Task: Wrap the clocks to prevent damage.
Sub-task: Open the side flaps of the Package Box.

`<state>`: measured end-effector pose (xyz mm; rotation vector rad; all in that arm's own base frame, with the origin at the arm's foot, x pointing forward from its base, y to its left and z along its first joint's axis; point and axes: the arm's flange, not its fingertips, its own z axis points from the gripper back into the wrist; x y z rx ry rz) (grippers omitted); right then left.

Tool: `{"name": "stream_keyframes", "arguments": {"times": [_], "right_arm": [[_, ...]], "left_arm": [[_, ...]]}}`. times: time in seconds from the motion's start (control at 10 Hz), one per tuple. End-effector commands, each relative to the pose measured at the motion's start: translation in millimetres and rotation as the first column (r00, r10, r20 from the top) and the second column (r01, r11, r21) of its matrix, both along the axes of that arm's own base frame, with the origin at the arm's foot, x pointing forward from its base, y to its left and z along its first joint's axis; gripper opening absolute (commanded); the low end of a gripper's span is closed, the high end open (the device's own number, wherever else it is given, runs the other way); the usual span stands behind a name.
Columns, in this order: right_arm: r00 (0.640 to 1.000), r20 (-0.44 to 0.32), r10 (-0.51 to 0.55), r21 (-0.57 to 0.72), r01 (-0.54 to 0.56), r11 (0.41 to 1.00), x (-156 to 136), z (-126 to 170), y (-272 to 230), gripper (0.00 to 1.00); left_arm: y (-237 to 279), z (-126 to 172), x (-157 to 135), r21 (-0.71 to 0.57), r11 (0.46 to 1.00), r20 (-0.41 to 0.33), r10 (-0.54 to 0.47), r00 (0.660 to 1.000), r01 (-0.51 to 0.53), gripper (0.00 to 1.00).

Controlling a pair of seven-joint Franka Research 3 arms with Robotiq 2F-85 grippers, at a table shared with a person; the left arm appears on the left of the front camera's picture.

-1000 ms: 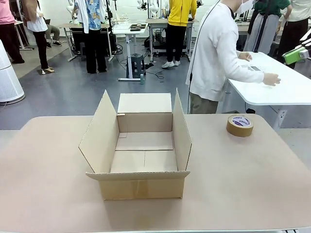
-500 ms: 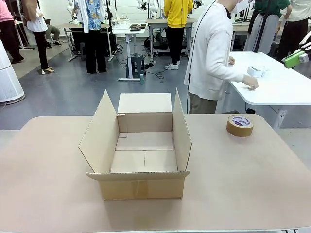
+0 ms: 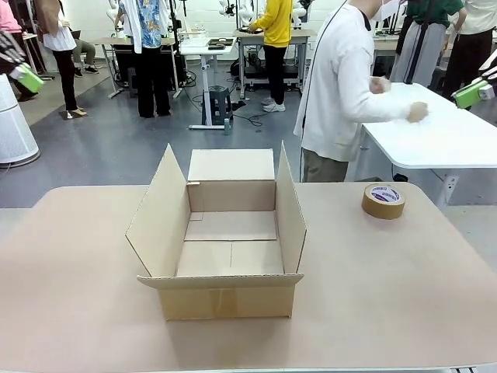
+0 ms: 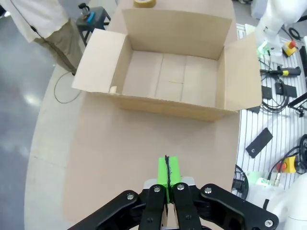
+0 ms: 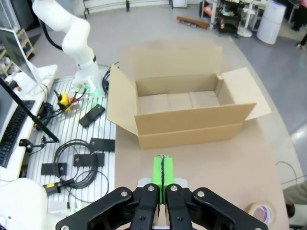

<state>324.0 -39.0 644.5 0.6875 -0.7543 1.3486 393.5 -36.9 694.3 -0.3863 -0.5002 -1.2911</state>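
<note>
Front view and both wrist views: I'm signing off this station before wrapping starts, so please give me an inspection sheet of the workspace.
Surface: beige table, flat, no spills seen.
Job's things: nothing seen.
Clutter: open brown cardboard box mid-table, flaps up, bare inside; brown tape roll lying flat, far right.
Grippers: left gripper shut, holding nothing, above the table; right gripper shut, holding nothing.
Cables: black cables on the slotted grey base plate beside the table.
Surroundings: person in white top reaching over a white side table.
</note>
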Motion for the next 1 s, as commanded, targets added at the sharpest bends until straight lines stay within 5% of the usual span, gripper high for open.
{"name": "stream_keyframes", "arguments": {"times": [0.0,0.2,0.4,0.6,0.7,0.8,0.9], "right_arm": [[0.995,-0.085,0.047,-0.142,-0.059,0.988,2.8,11.2,64.2,0.01],[0.981,-0.193,-0.002,-0.227,-0.043,0.973,22.5,20.6,120.8,0.01],[0.925,-0.332,-0.186,-0.333,0.069,0.94,44.7,20.2,173.7,0.01],[0.874,-0.343,-0.344,-0.444,0.172,0.879,55.7,5.5,213.3,0.01],[0.87,-0.338,-0.358,-0.497,0.158,0.853,57.8,-5.5,230.2,0.01],[0.871,-0.337,-0.357,-0.498,0.157,0.853,57.5,-9.5,238.1,0.01],[0.905,-0.335,-0.262,-0.502,0.064,0.863,52.5,-1.0,234.5,0.01]], "left_arm": [[-26.5,-3.3,12.1,0.084,0.996,-0.041,-0.009,0.999,0.012,0.0],[-73.0,-8.9,11.8,0.174,0.985,-0.098,0.006,0.995,0.011,0.0],[-122.3,-22.1,18.5,0.312,0.934,-0.126,0.22,0.967,-0.172,0.0],[-164.1,-46.4,21.7,0.442,0.77,0.021,0.504,0.864,-0.46,0.0],[-177.4,-57.1,22.5,0.491,0.695,0.1,0.554,0.827,-0.525,0.0],[-180.3,-57.8,22.1,0.501,0.691,0.106,0.549,0.829,-0.521,0.0],[-173.8,-50.8,16.8,0.496,0.764,0.028,0.462,0.887,-0.413,0.0]]}}
